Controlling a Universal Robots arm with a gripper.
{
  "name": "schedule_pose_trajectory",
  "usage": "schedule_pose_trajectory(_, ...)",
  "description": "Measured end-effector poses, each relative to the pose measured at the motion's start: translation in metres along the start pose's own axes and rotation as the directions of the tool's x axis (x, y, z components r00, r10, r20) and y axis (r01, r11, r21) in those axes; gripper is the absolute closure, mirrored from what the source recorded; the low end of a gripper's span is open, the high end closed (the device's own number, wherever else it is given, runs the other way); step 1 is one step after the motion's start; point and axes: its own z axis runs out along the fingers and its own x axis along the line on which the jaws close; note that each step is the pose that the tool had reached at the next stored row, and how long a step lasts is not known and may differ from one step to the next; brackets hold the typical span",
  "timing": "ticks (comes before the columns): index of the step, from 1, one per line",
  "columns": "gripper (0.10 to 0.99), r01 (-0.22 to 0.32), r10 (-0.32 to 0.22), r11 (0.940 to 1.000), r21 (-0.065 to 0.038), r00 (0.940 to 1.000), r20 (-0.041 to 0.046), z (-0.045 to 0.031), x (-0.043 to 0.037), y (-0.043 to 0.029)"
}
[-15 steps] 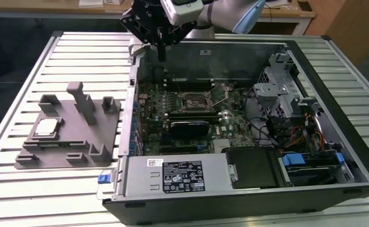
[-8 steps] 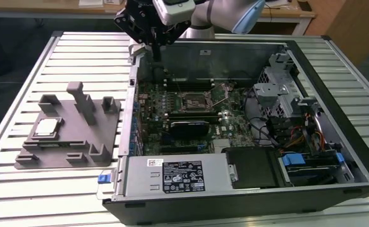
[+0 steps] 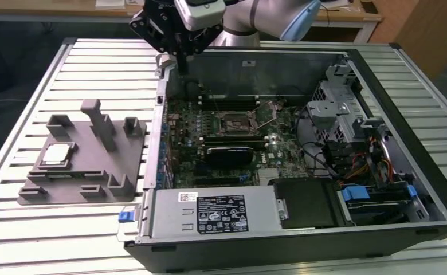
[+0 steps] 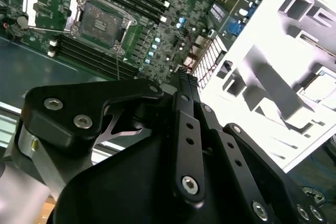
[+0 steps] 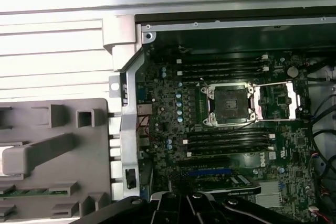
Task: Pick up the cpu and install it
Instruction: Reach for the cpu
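Observation:
The cpu [image 3: 58, 154], a flat silver square, lies in a recess of the grey fixture block [image 3: 86, 172] on the table, at the exterior view's left of the open computer case. My gripper [image 3: 184, 62] hangs high over the case's far left corner, far from the cpu, shut with nothing in it. Its black fingers [image 4: 185, 108] sit together in the second wrist view. The motherboard socket [image 5: 230, 103] stands bare with its metal frame [image 5: 278, 100] flipped open, also visible as the socket [image 3: 237, 121] in the exterior view and the socket [image 4: 102, 22] in the second wrist view.
The open case [image 3: 376, 74] holds memory slots [image 5: 226, 140], a drive cage [image 3: 338, 109], cables [image 3: 346, 166] and a power supply [image 3: 208, 212]. The fixture [image 5: 47, 150] has upright posts [image 3: 93, 114]. A slatted metal table [image 3: 24, 86] carries everything.

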Motion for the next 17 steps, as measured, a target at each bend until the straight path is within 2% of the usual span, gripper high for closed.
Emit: schedule_pose_trajectory(17,0.98,-0.001,0.001,1.0,0.0,1.0,0.0,-0.0006,0.0188,-0.0016)
